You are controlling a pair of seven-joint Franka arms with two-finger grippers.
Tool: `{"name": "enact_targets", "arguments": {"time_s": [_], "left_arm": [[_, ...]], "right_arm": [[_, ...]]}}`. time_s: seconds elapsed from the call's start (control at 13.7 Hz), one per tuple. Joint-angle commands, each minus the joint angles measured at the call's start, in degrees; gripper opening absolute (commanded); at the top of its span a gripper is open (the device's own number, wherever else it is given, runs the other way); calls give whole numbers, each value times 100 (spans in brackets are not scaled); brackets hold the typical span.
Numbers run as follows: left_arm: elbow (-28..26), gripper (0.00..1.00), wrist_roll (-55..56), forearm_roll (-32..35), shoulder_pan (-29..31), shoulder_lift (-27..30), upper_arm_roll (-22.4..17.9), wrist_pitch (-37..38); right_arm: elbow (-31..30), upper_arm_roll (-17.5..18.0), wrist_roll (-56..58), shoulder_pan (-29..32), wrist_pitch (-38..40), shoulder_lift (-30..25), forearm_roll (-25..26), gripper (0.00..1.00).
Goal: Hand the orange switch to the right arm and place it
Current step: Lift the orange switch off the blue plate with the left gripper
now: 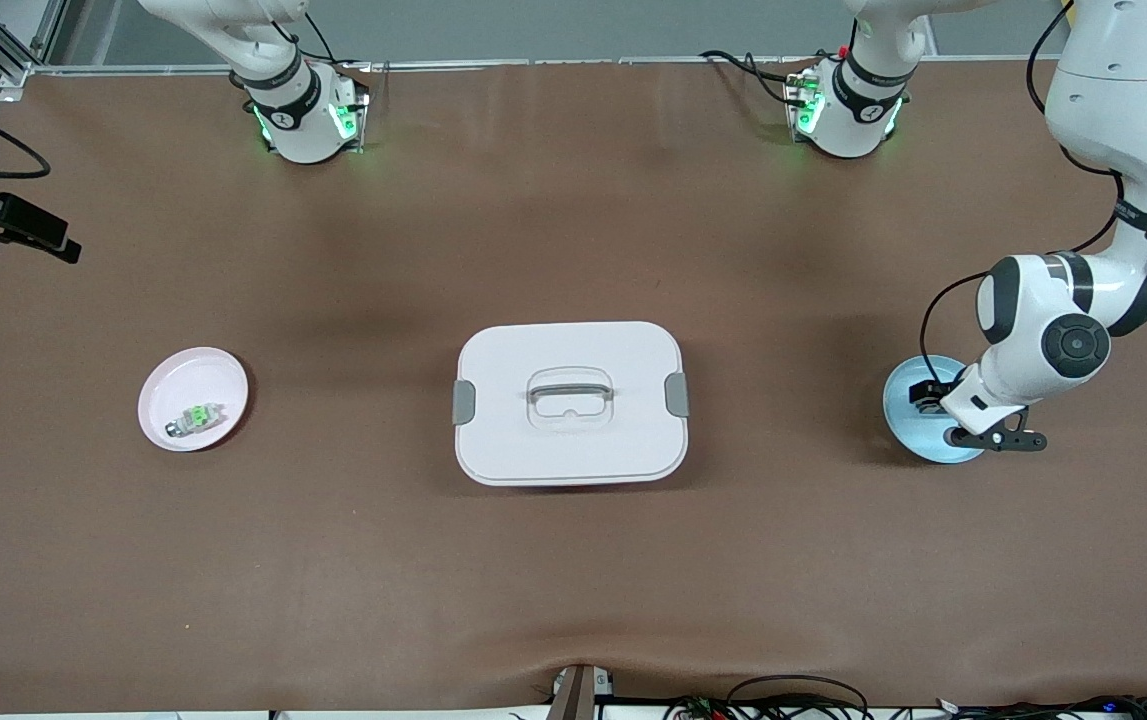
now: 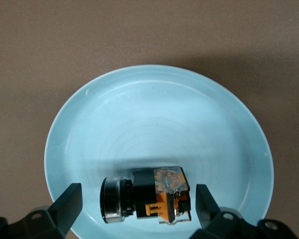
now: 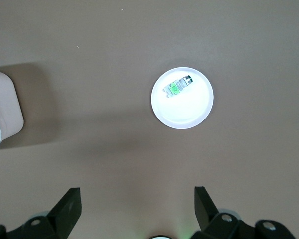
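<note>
The orange switch (image 2: 154,195), a tiny black block with an orange part and a silver ring, lies on its side in a pale blue plate (image 2: 154,114) at the left arm's end of the table. My left gripper (image 2: 138,195) is low over that plate (image 1: 901,412) and open, one finger on each side of the switch with a gap at both. In the front view the left gripper (image 1: 928,400) partly hides the switch. My right gripper (image 3: 137,196) hangs open and empty high over bare table; the front view shows it at the left edge.
A white lidded box (image 1: 570,400) with a handle sits mid-table. A pink plate (image 1: 223,375) toward the right arm's end holds a grey-white switch with a green part (image 1: 195,417). My black right gripper juts in at that end's edge.
</note>
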State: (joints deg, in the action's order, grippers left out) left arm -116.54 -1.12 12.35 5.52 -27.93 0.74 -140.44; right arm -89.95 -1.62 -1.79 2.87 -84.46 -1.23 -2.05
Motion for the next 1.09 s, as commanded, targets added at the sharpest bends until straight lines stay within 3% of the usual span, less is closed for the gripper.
{"name": "enact_targets", "arguments": {"time_s": [0.0,0.36,0.51,0.73,0.8,0.87,1.02], "left_arm": [[-26,100,-29,109,19,-2,14,-71],[-44,100,-37,118,19,-73,14,-71],[-61,78,-37,118,2,-73,14,-71],[-70,23,-37,118,-25,-107,14,-36],[-70,10,-46,118,-25,-56,14,8],[-61,3,-46,118,-16,6,23,104],[-26,2,-29,118,-25,242,40,350]], "right_arm": [[127,47,47,47,88,53,73,100],[127,47,47,47,88,53,65,100],[127,47,47,46,88,53,73,100],[127,47,47,47,88,53,73,100],[127,47,47,47,88,53,73,100],[127,47,47,47,79,53,65,100],[127,47,47,47,88,53,73,100]]}}
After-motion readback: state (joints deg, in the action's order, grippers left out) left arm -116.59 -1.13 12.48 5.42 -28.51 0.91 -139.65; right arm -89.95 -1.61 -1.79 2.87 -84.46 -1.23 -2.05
